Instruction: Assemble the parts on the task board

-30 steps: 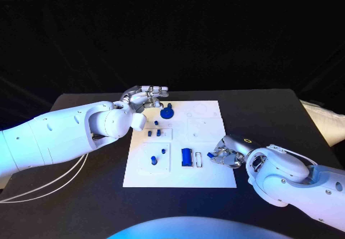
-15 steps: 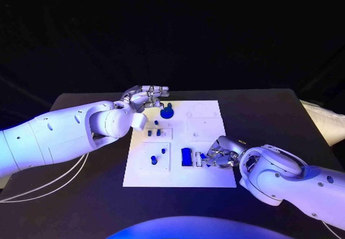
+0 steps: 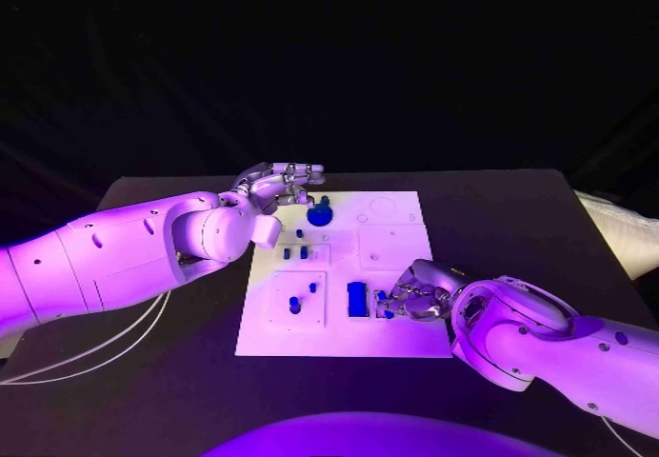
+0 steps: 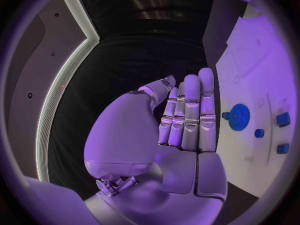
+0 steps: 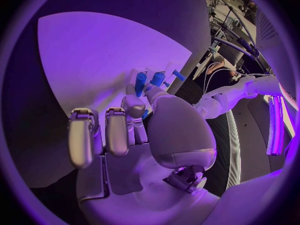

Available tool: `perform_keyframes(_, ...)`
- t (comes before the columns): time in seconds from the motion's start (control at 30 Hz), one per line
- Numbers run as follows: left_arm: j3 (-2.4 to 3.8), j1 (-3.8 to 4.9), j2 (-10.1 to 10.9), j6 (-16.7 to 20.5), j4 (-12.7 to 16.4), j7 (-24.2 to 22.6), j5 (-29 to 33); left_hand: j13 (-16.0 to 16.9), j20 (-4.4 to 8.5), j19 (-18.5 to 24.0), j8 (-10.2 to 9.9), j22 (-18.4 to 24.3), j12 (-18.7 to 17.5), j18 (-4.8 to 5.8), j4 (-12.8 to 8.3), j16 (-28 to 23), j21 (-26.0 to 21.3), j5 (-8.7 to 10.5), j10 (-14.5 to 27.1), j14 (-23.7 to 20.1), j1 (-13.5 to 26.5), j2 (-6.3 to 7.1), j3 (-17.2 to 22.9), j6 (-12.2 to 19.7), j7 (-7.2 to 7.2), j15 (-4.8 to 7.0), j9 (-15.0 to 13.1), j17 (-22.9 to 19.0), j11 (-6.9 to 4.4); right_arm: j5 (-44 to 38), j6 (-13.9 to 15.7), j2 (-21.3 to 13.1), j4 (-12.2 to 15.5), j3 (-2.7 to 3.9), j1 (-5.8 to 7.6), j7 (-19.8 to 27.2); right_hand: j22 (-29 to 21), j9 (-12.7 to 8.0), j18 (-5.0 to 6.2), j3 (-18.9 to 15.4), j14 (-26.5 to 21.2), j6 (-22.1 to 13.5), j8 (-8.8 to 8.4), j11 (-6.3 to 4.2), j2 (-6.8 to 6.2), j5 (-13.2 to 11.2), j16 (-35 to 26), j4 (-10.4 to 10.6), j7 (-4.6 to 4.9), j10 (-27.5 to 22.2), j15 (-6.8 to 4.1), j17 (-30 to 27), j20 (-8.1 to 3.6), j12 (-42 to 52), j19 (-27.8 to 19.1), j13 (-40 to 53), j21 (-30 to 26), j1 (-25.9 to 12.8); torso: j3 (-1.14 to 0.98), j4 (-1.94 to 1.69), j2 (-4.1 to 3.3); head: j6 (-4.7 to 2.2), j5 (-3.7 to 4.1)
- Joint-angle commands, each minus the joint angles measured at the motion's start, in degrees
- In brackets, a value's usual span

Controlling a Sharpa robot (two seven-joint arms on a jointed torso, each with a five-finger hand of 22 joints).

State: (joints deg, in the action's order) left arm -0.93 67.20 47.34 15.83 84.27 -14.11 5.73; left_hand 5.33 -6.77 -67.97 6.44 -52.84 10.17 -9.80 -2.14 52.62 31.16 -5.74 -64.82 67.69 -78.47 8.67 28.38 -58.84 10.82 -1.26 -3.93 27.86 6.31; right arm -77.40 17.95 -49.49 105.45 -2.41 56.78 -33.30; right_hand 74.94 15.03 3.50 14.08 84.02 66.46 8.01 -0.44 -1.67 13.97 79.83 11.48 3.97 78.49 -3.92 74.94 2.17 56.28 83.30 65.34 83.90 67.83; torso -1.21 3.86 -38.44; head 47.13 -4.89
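**Right hand low on the board, left hand idle at its far edge**

The task board (image 3: 344, 276) is the landmark. At its near right part the right hand (image 3: 412, 297) bends its fingers down beside the long blue block (image 3: 357, 300); whether they pinch a small blue part I cannot tell. At the far left corner the left hand (image 3: 282, 183) holds nothing, its fingers (image 4: 190, 110) straight and pressed together, near the blue gear (image 4: 238, 117).

A black table (image 3: 522, 209) stands against a dark backdrop (image 3: 329, 76) of black drapery.
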Motion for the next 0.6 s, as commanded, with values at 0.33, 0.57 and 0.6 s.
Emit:
perform_keyframes(0.33,0.04,0.0,-0.07,-1.58,0.12,0.1,-0.38,-0.03,-0.06,0.45,0.3,0.1,0.3,-0.64,-0.1,-0.25,-0.13,-0.16,0.42,-0.23,0.21,-0.42,-0.12,0.29,0.0,-0.01,0.01,-0.06,0.1,0.76,-1.09,0.84,-0.39,0.0,-0.03,0.49,5.86,0.58,-1.06,-1.03,3.57,0.89,0.38,-0.22,-0.54,2.11,0.3,1.52,-0.28,0.86,-0.4,1.36,0.01,1.13,0.42,0.84,0.25,-2.64,-0.02,0.03,-0.01,0.33,-0.29)
perform_keyframes(0.57,0.04,0.01,-0.02,-1.73,0.18,0.36,-0.66,-0.03,-0.06,0.45,0.31,0.1,0.31,-0.64,-0.11,-0.25,-0.13,-0.16,0.42,-0.23,0.21,-0.42,-0.12,0.29,0.0,-0.01,0.01,-0.07,0.1,-0.39,-1.21,0.86,-0.67,0.0,-0.03,0.27,5.87,0.89,-1.07,-3.13,3.55,1.04,0.44,-0.16,-1.36,2.99,0.27,2.86,-0.24,0.99,-0.36,1.34,0.0,1.31,0.4,1.15,0.25,-4.81,-0.03,0.12,0.01,0.28,-0.27)
perform_keyframes(0.6,0.04,0.01,-0.01,-1.75,0.19,0.42,-0.79,-0.03,-0.06,0.46,0.34,0.1,0.35,-0.64,-0.12,-0.24,-0.14,-0.16,0.44,-0.24,0.21,-0.45,-0.12,0.29,-0.02,-0.01,0.01,-0.09,0.09,-0.67,-1.33,0.85,-0.69,0.0,-0.03,0.27,5.86,0.96,-1.06,-3.87,3.53,1.06,0.46,-0.17,-1.65,3.23,0.24,3.27,-0.27,0.99,-0.36,1.31,0.01,1.32,0.39,1.2,0.24,-5.43,-0.03,0.1,0.02,0.29,-0.29)
